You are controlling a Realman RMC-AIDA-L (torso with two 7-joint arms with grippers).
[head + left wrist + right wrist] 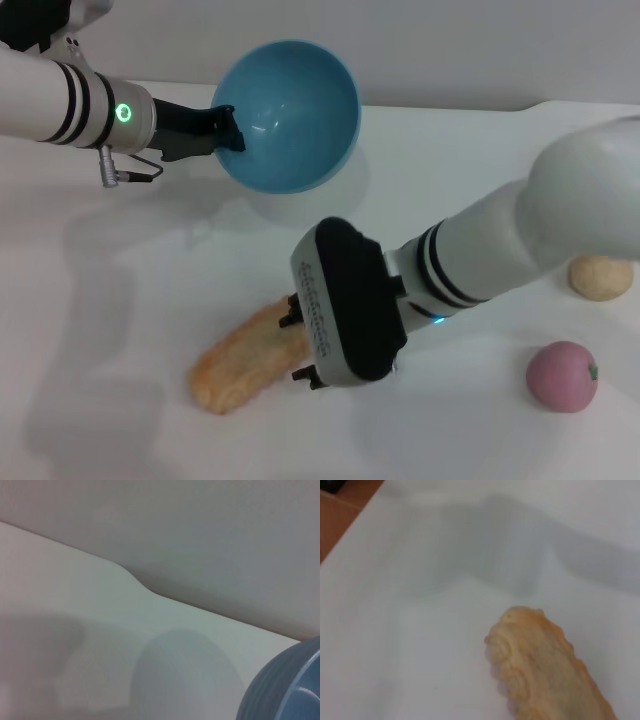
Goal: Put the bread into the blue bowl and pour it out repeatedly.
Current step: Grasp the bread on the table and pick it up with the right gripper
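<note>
Bread [245, 360]: one toy loaf, lying flat on our bench [120, 420] near the front edge, left of centre. Long axis runs diagonally, from the front-left end up toward the bench's middle; ridged orange-and-cream face up in the right wrist view [545, 670].

Right hand [298, 348]: ours, directly over the loaf's far, right-hand end, wrist housing covering that end. Arm reaches in from the right edge, forearm sloping down toward the front-left, roughly in line with the loaf. Dark finger parts show either side of the bread; they are apart, not yet pressed on it. We judge this the nearer arm, and the grasp to turn on squaring the fingers across the loaf's width.

Left hand [232, 133]: clamped on the rim of the blue bowl [290, 115], held aloft over the back of the bench, tipped on edge, hollow facing us, nothing inside.

Other items: tan ball [601, 277] and pink ball [562, 376], both by the right edge.
</note>
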